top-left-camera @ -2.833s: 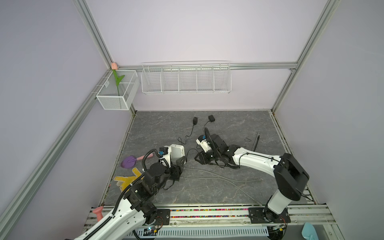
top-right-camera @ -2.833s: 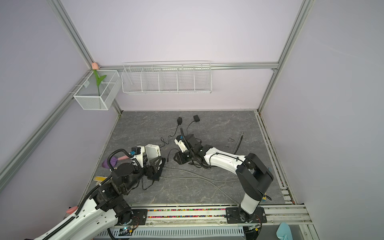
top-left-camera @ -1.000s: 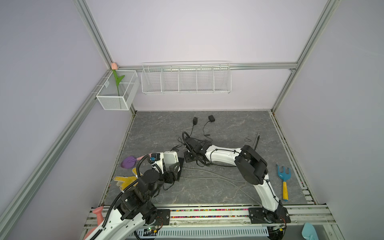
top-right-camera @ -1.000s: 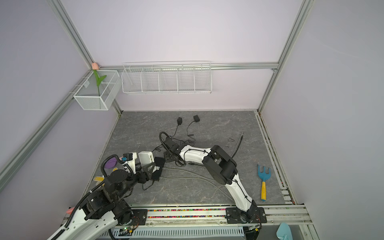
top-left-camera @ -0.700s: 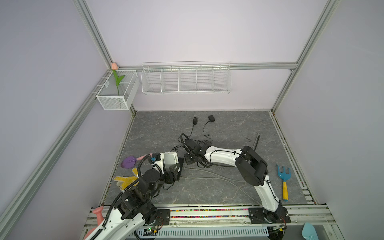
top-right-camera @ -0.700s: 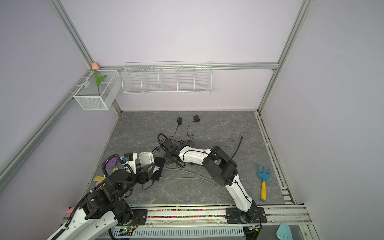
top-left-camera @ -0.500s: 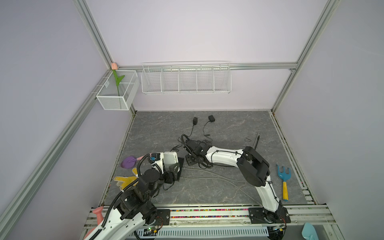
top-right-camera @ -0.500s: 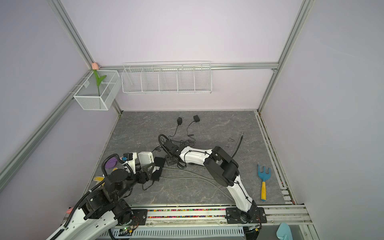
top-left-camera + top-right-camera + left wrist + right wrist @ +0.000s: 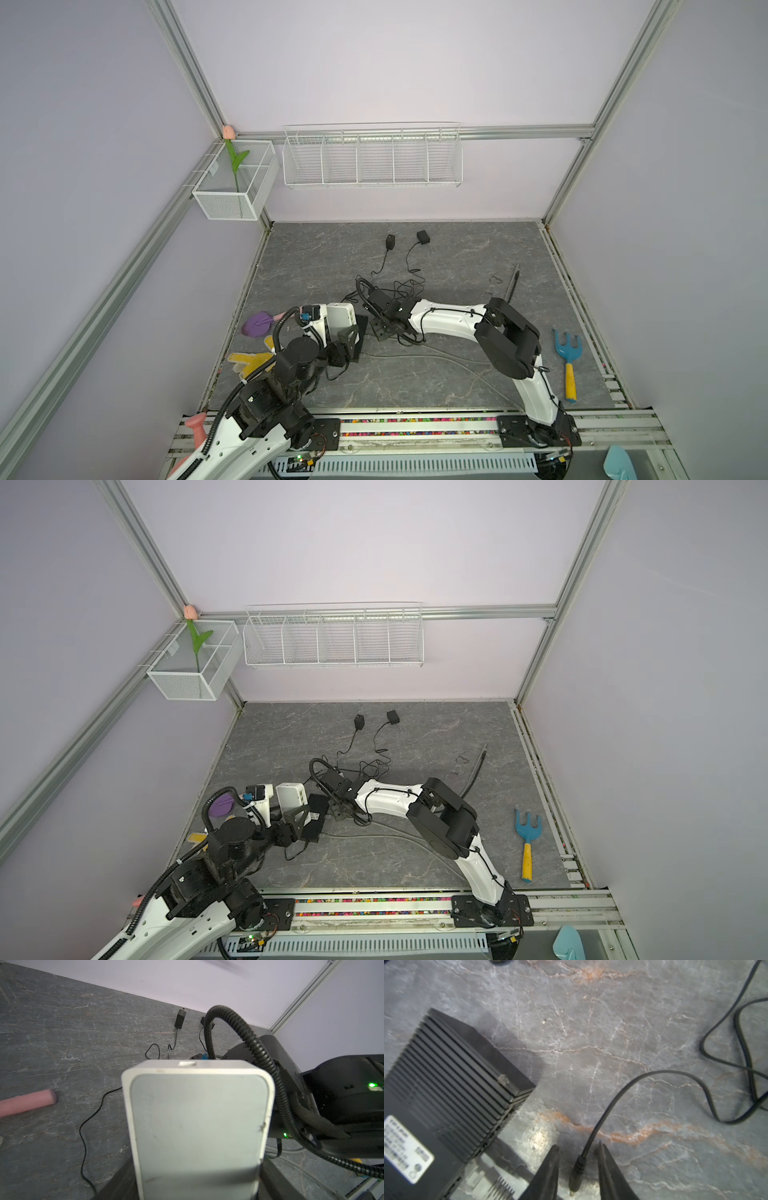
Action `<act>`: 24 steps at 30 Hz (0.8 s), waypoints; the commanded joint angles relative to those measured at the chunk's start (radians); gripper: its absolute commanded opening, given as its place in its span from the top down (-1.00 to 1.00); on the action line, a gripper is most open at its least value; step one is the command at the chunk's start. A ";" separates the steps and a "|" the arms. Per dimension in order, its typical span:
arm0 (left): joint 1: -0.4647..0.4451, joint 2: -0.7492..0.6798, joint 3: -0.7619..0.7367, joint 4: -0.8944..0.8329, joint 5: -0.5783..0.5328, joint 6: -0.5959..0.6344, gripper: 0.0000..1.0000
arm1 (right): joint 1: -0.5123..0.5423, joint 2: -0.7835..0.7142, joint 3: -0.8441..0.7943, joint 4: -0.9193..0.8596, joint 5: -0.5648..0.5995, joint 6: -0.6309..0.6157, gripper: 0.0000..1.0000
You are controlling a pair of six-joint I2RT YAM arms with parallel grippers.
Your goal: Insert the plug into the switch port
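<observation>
My left gripper [image 9: 338, 332] [image 9: 295, 814] is shut on a white box-shaped switch [image 9: 340, 316] [image 9: 291, 798] and holds it upright at the front left of the floor. In the left wrist view the switch [image 9: 197, 1122] fills the space between the fingers [image 9: 116, 1184]. My right gripper [image 9: 380, 332] [image 9: 577, 1147] is low over the floor just right of it, open. A black barrel plug [image 9: 577, 1172] on a thin black cable lies between its fingertips [image 9: 555, 1147], with a gap on each side. Small ports show on the switch's side in the top right view.
A black ribbed box [image 9: 446, 1095] [image 9: 316, 820] with a label lies beside the switch. Two black adapters [image 9: 390, 241] [image 9: 423, 237] sit at the back, cables tangled mid-floor. A blue rake [image 9: 567, 361] lies right, a purple scoop [image 9: 257, 324] and yellow tool [image 9: 249, 359] left.
Over the last second both grippers barely shift. Since the earliest frames the right arm has folded its elbow and reached further left, and the left arm has drawn the switch slightly nearer.
</observation>
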 commanded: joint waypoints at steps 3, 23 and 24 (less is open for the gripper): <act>0.002 0.005 0.040 0.002 -0.018 0.001 1.00 | 0.009 0.037 -0.061 -0.145 -0.025 0.007 0.49; 0.003 0.059 -0.053 0.247 0.202 0.061 1.00 | -0.229 -0.327 -0.338 0.263 -0.417 -0.041 0.87; 0.002 0.076 -0.066 0.285 0.227 0.063 1.00 | -0.246 -0.363 -0.365 0.301 -0.442 -0.041 0.87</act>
